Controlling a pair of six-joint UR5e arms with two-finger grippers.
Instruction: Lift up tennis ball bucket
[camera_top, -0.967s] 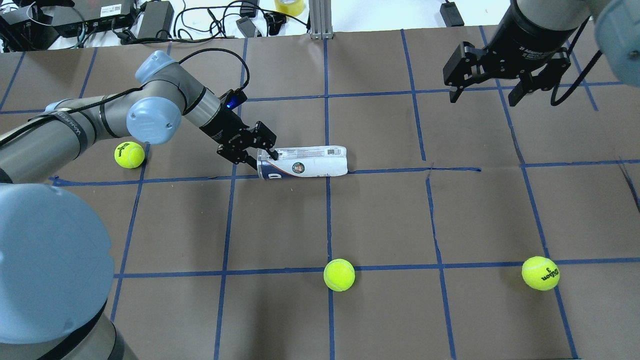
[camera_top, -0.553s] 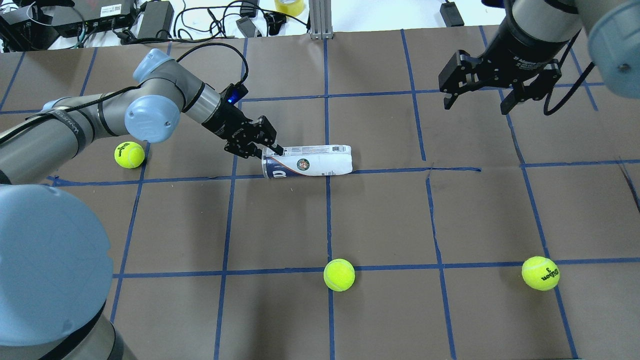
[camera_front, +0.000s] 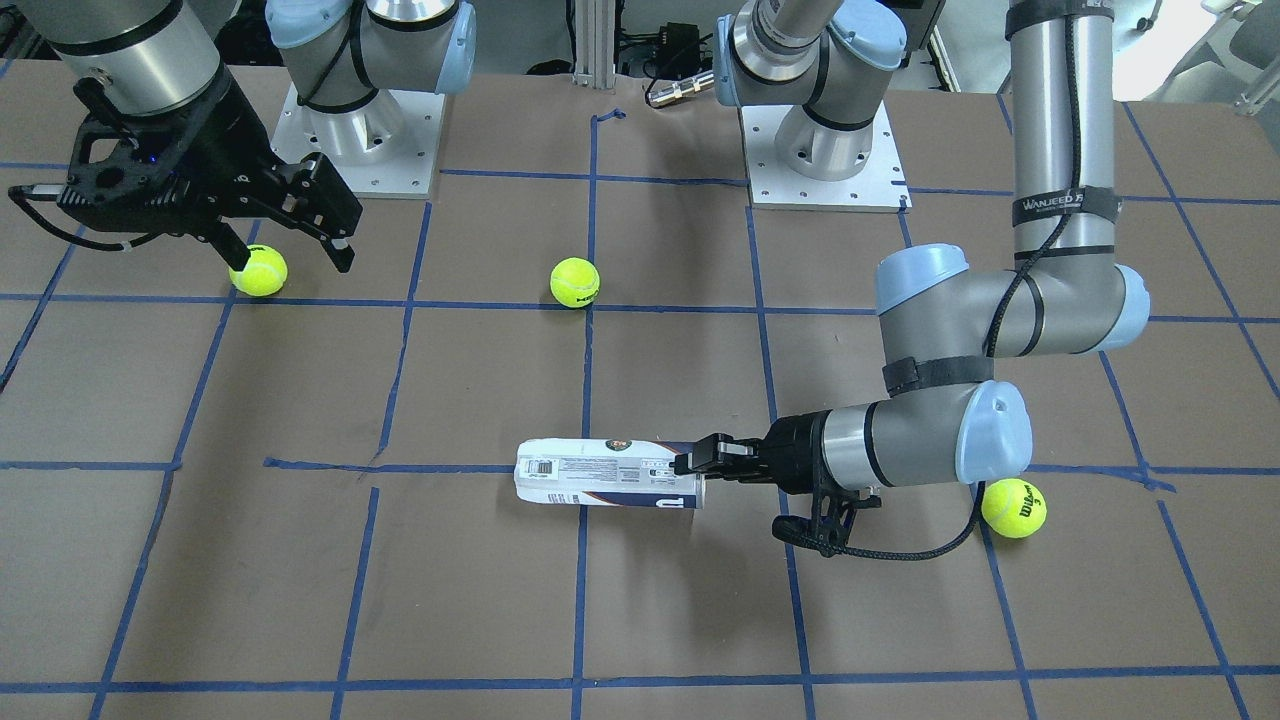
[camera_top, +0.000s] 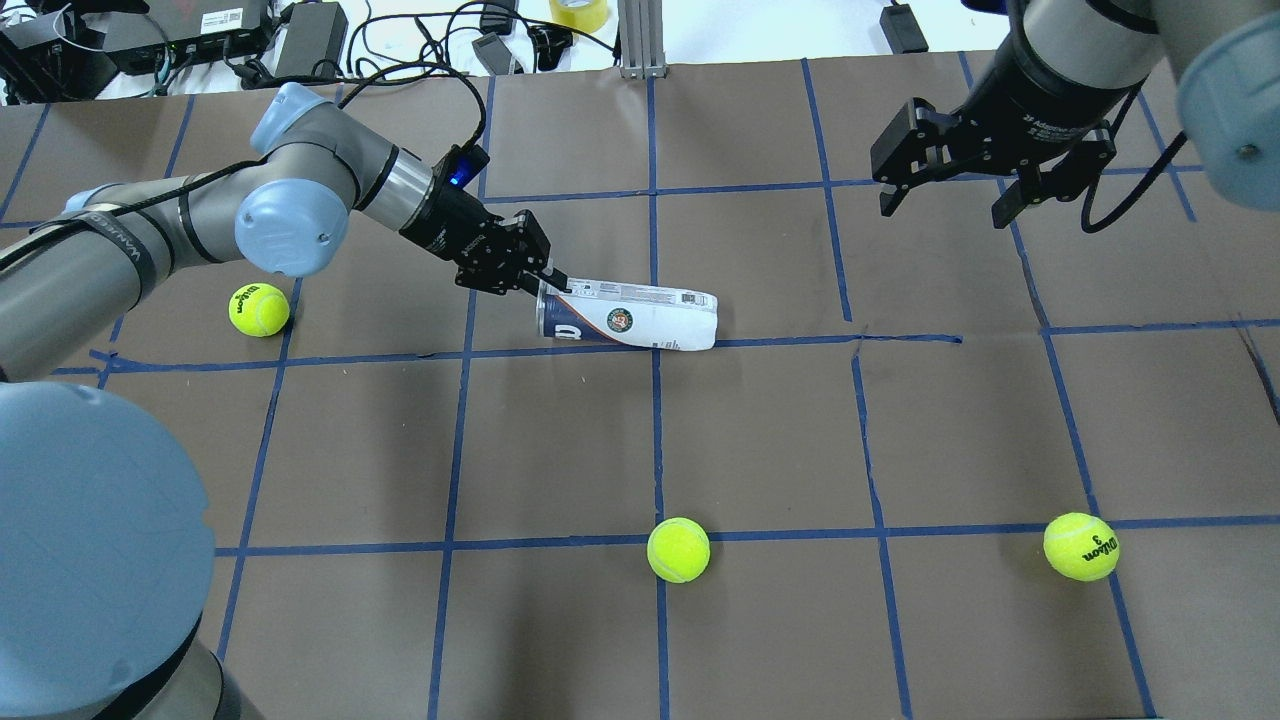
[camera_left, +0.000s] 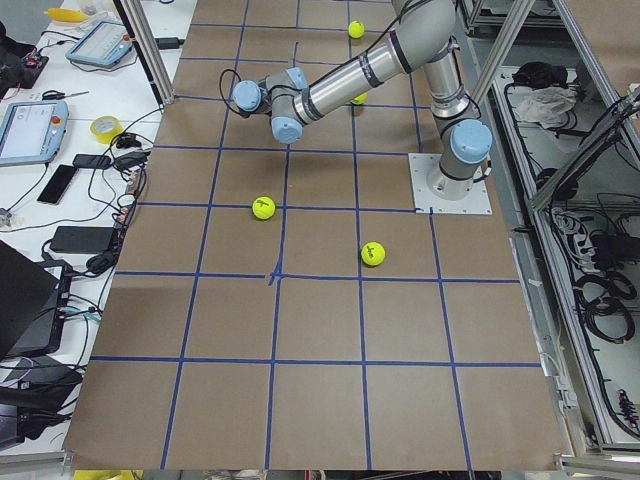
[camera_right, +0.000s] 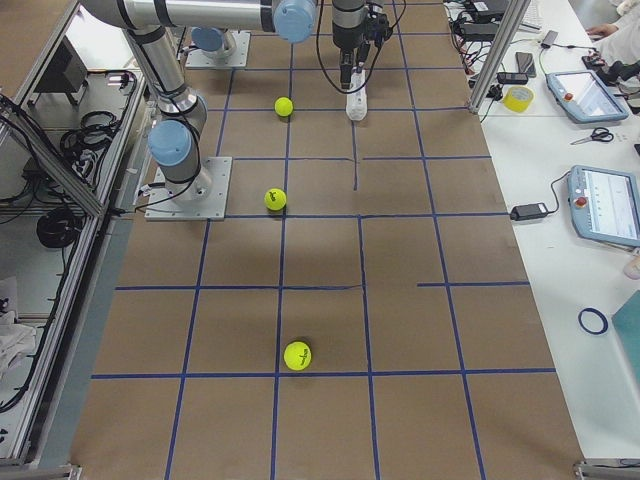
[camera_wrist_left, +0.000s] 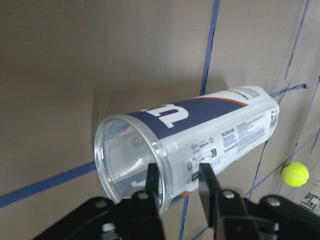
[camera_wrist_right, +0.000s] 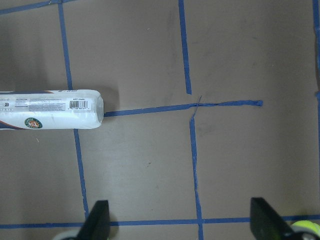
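One clear tennis ball bucket (camera_top: 650, 322), rim between closing left jaws; right jaws wide.

Pouring down bright and even from overhead, bleaching the white bench (camera_top: 760, 35) beyond the brown table (camera_top: 1000, 430). Throwing only soft, faint shadows beside the tennis balls (camera_top: 678, 549) and under the tennis ball bucket (camera_top: 640, 320). Glinting off its clear rim in the left wrist view, softening the left gripper (camera_wrist_left: 179, 172) up close. Showing crisp, straight grid lines (camera_top: 655, 450) elsewhere.
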